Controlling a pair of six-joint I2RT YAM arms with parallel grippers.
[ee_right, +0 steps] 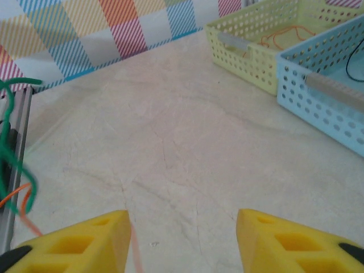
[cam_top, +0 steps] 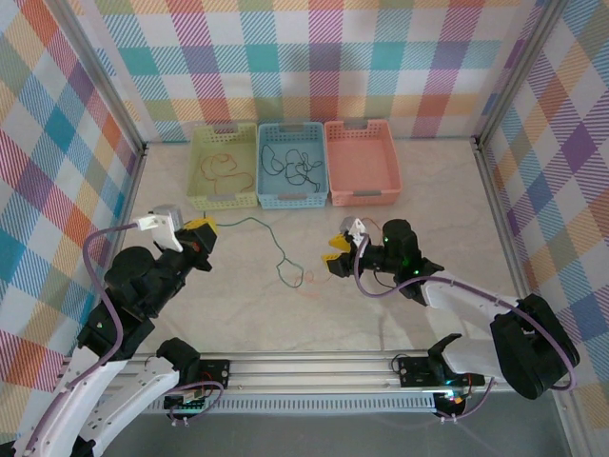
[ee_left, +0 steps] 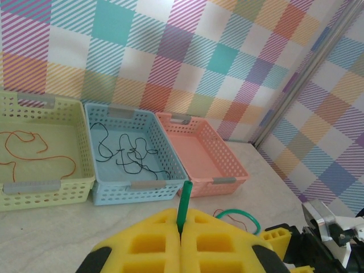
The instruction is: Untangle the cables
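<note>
We start at the left gripper [ee_left: 181, 230]: its two yellow foam fingers [ee_left: 149, 239] are pressed tight together, and they pinch one end of a thin green wire [ee_left: 183, 200] that sticks up between them. From there the green wire runs across the pale stone-look worktop [ee_right: 187, 148] toward the middle and ends in a small bend near the right gripper [ee_right: 182, 239]. The right gripper's yellow fingers [ee_right: 85, 242] stand well apart, with bare worktop between them, and they have hold of nothing. A very thin pale orange-pink wire [ee_right: 135, 250] lies on the worktop just beside the inner side of one finger; it is too fine and blurry for us to tell if it touches. Along the far edge of the worktop three plastic baskets sit side by side. The yellow-green basket [cam_top: 225, 202] on the left holds a thin orange wire [cam_top: 224, 167]. The blue basket [cam_top: 293, 201] in the middle holds a thin black wire [cam_top: 295, 167] in loose loops. The pink basket [cam_top: 363, 197] is on the right.
</note>
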